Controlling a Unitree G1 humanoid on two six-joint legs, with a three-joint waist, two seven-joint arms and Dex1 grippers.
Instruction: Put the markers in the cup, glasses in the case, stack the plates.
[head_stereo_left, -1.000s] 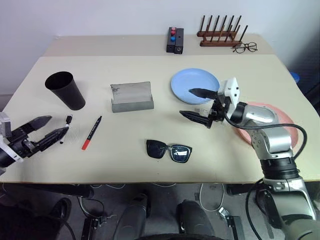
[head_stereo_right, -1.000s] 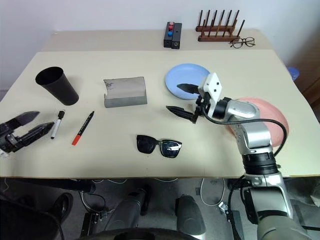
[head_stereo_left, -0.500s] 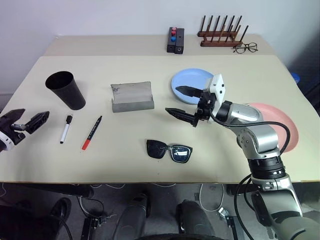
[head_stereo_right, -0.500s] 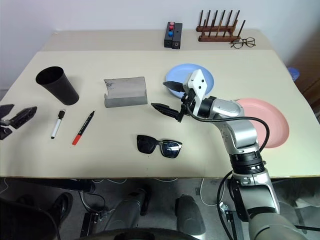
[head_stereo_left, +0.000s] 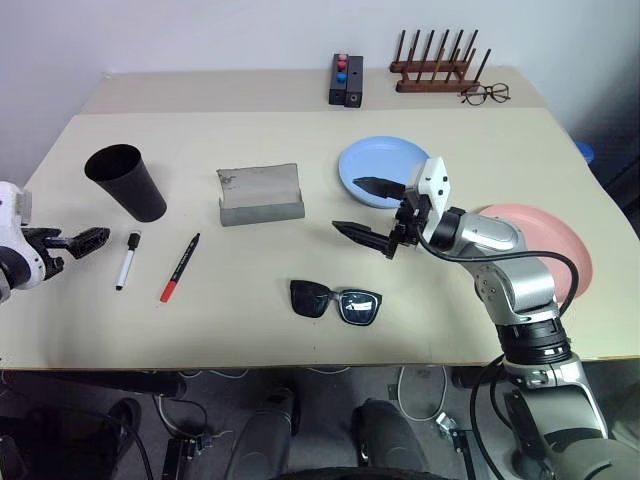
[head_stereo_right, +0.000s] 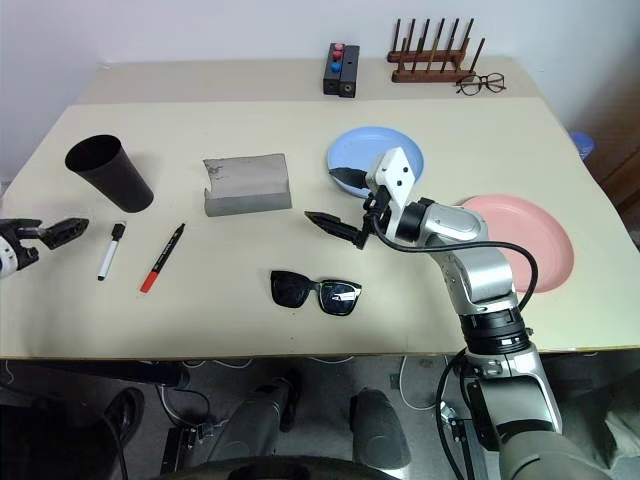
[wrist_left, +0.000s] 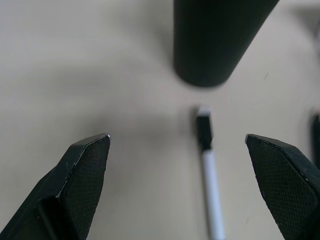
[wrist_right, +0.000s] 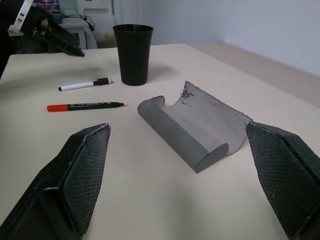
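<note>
Black-fingered left gripper (wrist_left: 177, 187) I hold low, jaws wide and empty, facing white-barrelled black-capped marker (wrist_left: 207, 170) beside tall black plastic cup (wrist_left: 215, 37).

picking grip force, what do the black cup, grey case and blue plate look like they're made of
Tall black tapered cup: probably plastic, matte, thin even wall at the rim. Grey rectangular glasses case: leather-like covering over a stiff shell, dull and smooth, with a scuffed edge. Light blue round plate: smooth, slightly glossy; plastic or glazed ceramic, can't tell which.
</note>
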